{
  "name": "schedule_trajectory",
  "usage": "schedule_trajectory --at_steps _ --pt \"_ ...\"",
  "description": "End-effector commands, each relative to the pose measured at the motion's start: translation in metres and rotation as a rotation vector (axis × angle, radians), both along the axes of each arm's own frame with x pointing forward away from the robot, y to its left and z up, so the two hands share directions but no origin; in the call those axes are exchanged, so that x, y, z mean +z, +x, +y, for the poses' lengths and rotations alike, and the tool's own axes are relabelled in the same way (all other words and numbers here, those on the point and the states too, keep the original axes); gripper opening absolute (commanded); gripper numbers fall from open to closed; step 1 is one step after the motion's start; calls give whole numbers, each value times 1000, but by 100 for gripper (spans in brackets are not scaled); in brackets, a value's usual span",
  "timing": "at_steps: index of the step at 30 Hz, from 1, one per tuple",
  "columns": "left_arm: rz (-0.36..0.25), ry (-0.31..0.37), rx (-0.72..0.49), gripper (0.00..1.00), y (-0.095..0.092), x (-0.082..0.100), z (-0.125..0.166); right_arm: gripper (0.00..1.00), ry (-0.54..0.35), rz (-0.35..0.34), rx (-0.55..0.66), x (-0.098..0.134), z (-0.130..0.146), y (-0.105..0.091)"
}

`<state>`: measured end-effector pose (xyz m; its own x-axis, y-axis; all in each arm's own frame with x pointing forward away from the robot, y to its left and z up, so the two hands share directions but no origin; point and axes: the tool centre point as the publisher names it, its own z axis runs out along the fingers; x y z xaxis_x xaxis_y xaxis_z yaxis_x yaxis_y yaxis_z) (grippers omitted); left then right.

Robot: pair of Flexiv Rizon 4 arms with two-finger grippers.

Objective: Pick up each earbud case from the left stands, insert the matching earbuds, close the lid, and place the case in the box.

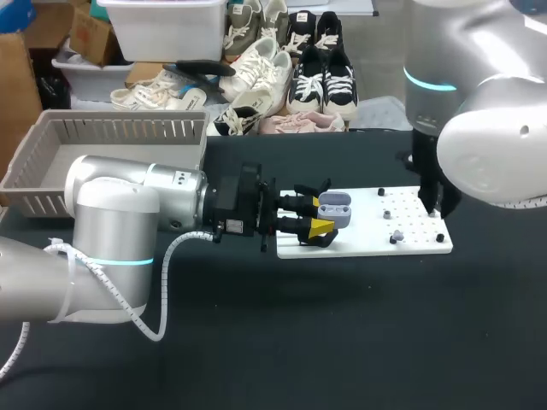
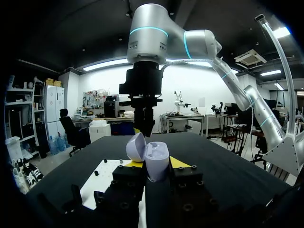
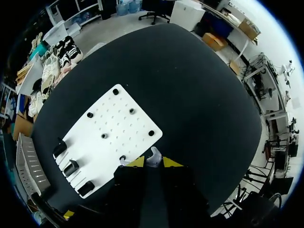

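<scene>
Where the left tool (image 1: pixel 322 215) lies low over the counter (image 1: pixel 342 333), an earbud case (image 1: pixel 335 207) is clamped between its two yellow tips, which are set narrowly against the case's sides. The case is held with its lid swung open and upright. What lies in its hollow cannot be told. The case is carried just above the left end of a white board (image 1: pixel 369 244), close to the black stands (image 3: pixel 71 167) fixed along that end. Small black pegs (image 3: pixel 131 111) are scattered over the rest of the board.

Ahead of the case, over the board's right end, the right tool (image 3: pixel 154 162) is pointed straight down. A small white earbud (image 3: pixel 154 155) is pinched between its yellow tips, which are drawn almost together. The earbud is held clear of the board and apart from the case.

A grey slatted box (image 1: pixel 128 130) is set at the counter's far left corner, behind the left arm and well apart from the board.
</scene>
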<state>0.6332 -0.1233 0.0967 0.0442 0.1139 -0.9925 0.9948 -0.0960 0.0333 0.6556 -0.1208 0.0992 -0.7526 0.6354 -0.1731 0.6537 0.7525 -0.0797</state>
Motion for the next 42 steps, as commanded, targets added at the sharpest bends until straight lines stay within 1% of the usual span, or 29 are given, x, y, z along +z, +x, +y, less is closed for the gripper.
schedule_trajectory --at_steps 1,4,10,13,17,19,20,21,29,33,35,42 --pt "-1 -2 1 0 0 -1 0 0 -19 -37 -13 25 6 -16" --pt "-1 -2 1 0 0 -1 0 0 -44 -51 -9 38 13 -20" --pt "-1 -2 1 0 0 -1 0 0 -47 -70 14 68 32 -26" --pt "-1 -2 1 0 0 -1 0 0 -45 -65 38 80 45 -31" --pt "-1 -2 1 0 0 -1 0 0 -27 -33 65 91 62 -35" --pt "-1 -2 1 0 0 -1 0 0 -18 -12 91 92 70 -37" --pt "-1 -2 1 0 0 -1 0 0 6 13 114 91 77 -38" --pt "-1 -2 1 0 0 -1 0 0 17 22 127 90 81 -39" --pt "-1 -2 1 0 0 -1 0 0 3 43 189 89 107 -39" --pt "-1 -2 1 0 0 -1 0 0 -2 48 215 84 119 -38" --pt "-1 -2 1 0 0 -1 0 0 2 51 220 81 123 -37" --pt "-1 -2 1 0 0 -1 0 0 2 49 220 81 124 -37"
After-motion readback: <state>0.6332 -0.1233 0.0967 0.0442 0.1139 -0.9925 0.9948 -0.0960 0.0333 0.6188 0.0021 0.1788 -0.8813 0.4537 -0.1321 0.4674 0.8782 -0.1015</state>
